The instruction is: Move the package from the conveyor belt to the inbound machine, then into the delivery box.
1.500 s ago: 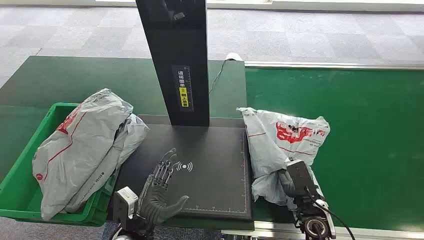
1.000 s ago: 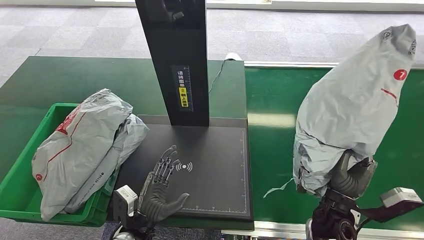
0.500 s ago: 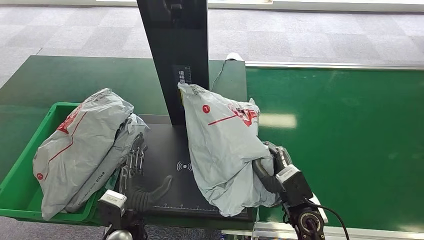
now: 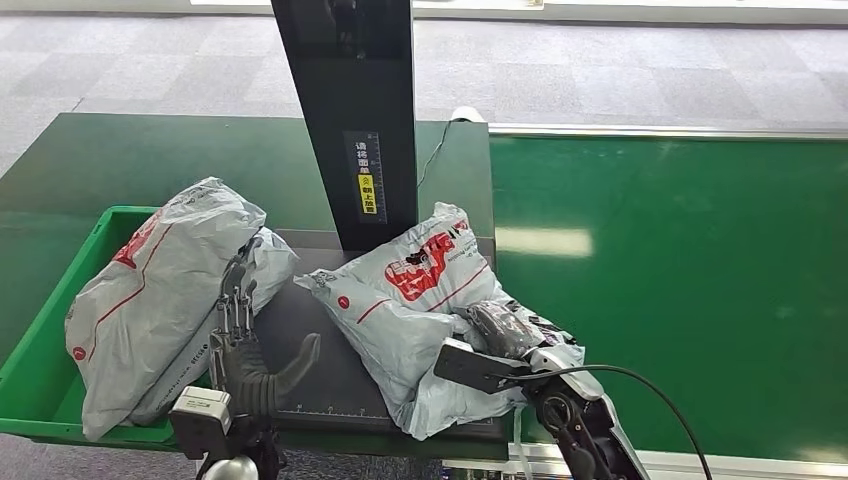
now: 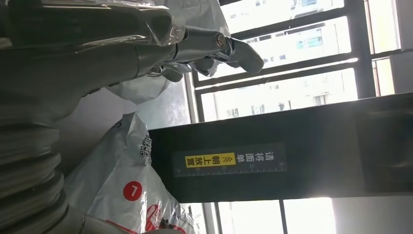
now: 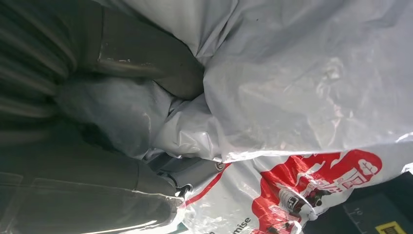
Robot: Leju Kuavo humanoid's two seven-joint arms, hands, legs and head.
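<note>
Package (image 4: 420,300) on inbound machine (image 4: 330,350), gripped by right hand (image 4: 505,330)

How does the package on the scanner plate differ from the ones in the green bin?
The package on the plate lies flat, red print up, gripped by the right hand. The bin packages are piled in the green bin, leaning over its rim, and no hand holds them; the left hand stands beside them with fingers apart. All are grey plastic mailers with red markings.
</note>
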